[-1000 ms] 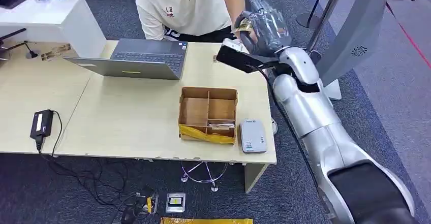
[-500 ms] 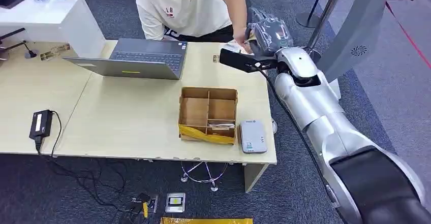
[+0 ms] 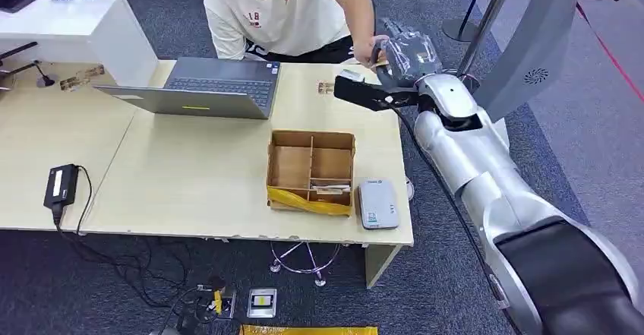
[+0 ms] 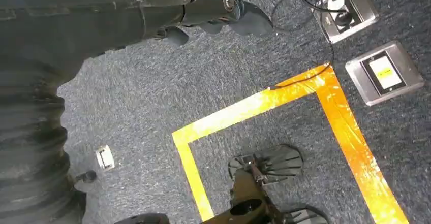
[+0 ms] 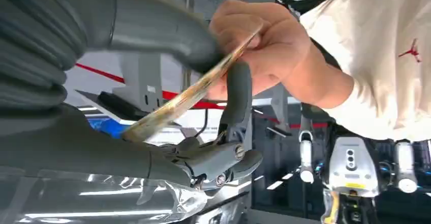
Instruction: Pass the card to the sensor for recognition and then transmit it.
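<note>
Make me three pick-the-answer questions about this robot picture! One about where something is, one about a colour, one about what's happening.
1. Where is the grey sensor?
A. beside the cardboard box
B. on the laptop
C. on the floor

2. What colour is the person's shirt?
A. red
B. white
C. green

3. What is the right hand doing?
A. hanging empty
B. holding the card while a person's hand grips it too
C. typing

Answers: 1 A, it lies on the table next to the box. 2 B, the shirt looks white. 3 B, the right wrist view shows both on the card.

an office: desk (image 3: pixel 190 175) with laptop (image 3: pixel 205 88), grey carpet (image 3: pixel 99 289), floor sockets (image 4: pixel 383 74).
</note>
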